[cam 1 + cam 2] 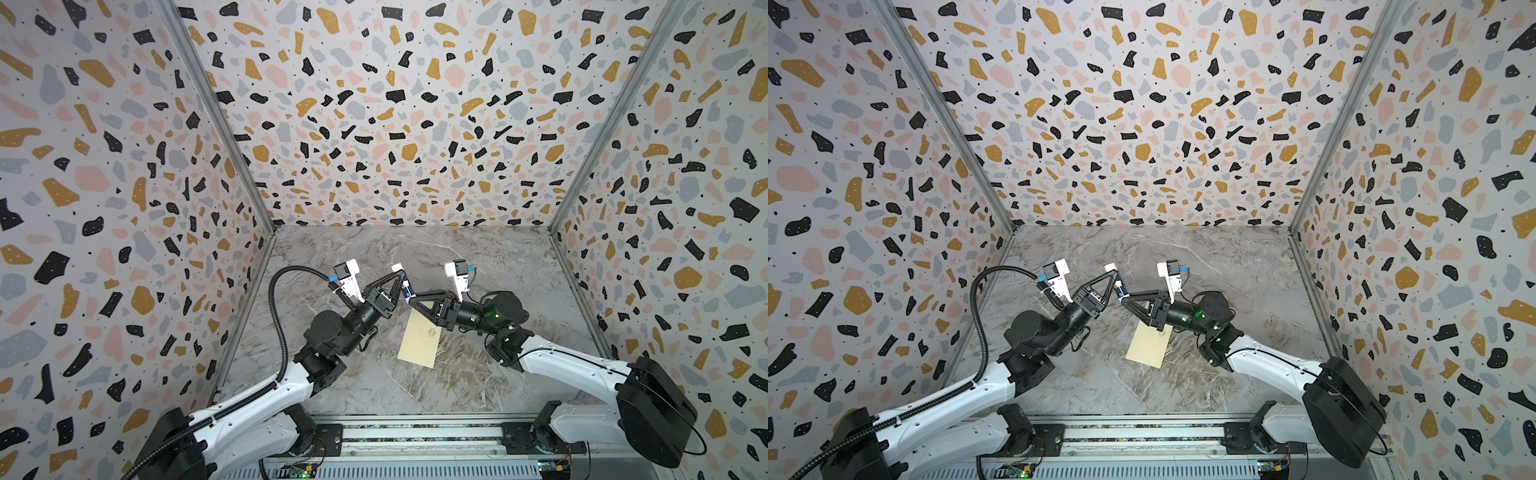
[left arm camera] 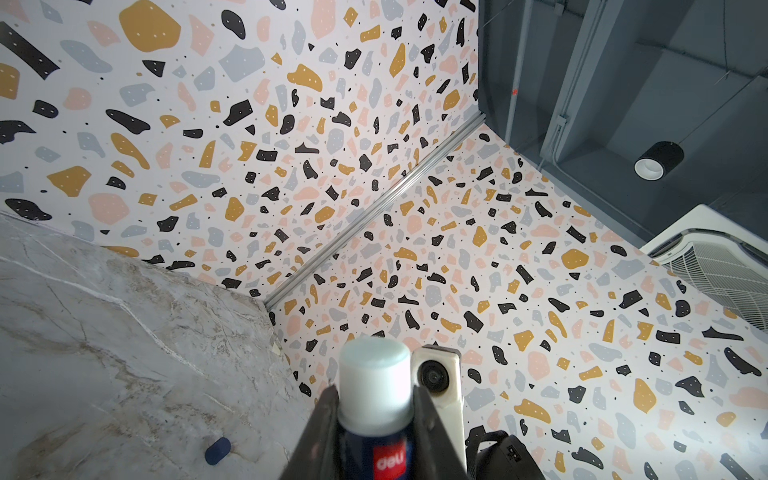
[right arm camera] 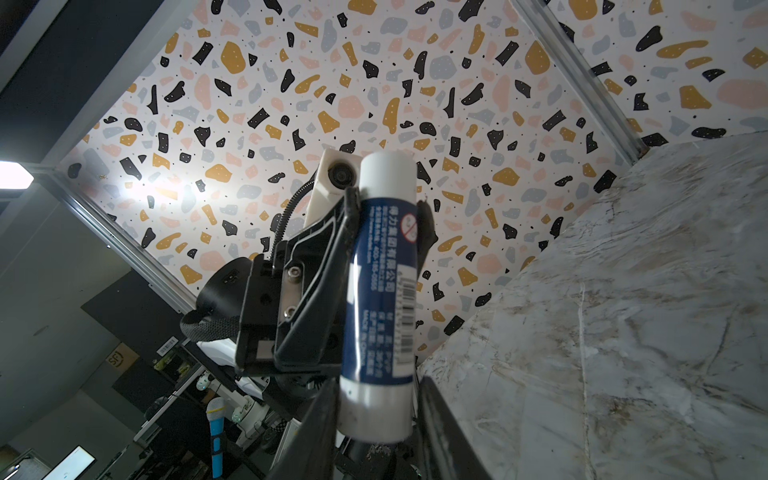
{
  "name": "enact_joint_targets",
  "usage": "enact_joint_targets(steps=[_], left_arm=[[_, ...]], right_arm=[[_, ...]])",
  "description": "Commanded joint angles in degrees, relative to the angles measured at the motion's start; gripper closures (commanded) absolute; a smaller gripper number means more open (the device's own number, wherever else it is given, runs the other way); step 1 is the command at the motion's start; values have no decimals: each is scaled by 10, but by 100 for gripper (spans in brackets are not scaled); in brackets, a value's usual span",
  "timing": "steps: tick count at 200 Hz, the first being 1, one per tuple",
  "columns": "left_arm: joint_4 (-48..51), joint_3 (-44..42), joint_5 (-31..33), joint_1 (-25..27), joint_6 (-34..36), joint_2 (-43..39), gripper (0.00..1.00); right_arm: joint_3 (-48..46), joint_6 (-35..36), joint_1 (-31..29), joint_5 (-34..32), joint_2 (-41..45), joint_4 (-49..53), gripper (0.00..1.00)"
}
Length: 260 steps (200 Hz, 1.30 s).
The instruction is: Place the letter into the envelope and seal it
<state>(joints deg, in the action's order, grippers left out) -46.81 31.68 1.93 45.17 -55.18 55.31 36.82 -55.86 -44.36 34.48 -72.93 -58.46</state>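
Observation:
The pale cream envelope [image 1: 419,343] [image 1: 1147,348] lies flat on the marble table [image 1: 478,266], emblem side up, partly under my right gripper. The letter is out of view. A blue glue stick [image 1: 403,284] [image 1: 1118,284] with a white cap [image 2: 374,370] hangs in the air above the table between both grippers. My left gripper [image 1: 400,276] [image 2: 374,399] is shut on it just below the cap. My right gripper [image 1: 409,298] [image 3: 376,399] has its fingers pressed against the stick's white bottom end [image 3: 374,411].
Terrazzo-patterned walls [image 1: 395,124] enclose the table on three sides. A small dark blue oval piece [image 2: 217,451] lies on the marble near the right arm. A tan scrap [image 1: 548,258] sits at the back right corner. The arms' rail [image 1: 415,436] runs along the front edge.

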Motion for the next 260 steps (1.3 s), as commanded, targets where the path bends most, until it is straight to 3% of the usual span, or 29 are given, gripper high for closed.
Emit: enact_joint_targets(steps=[1,43,70,117,162,184,213,245,260], left_arm=[[-51,6,-8,3,-1,-4,100],[-41,7,-7,3,4,-2,100],[-5,14,-2,3,25,-2,100],[12,11,8,3,41,8,100],[17,9,11,3,41,19,100],[20,8,14,3,59,19,100],[20,5,15,4,59,23,100],[19,3,16,4,57,27,100],[19,2,17,4,56,27,100]], right_arm=[[23,0,1,-7,2,-15,71],[32,16,1,-17,9,18,75],[59,87,-1,-69,37,137,79],[162,281,-77,-308,75,370,87],[264,469,-222,-627,26,464,92],[294,582,-283,-776,-17,444,93],[301,759,-333,-924,-81,323,94],[266,940,-355,-983,-123,120,94],[258,985,-358,-991,-139,74,94]])
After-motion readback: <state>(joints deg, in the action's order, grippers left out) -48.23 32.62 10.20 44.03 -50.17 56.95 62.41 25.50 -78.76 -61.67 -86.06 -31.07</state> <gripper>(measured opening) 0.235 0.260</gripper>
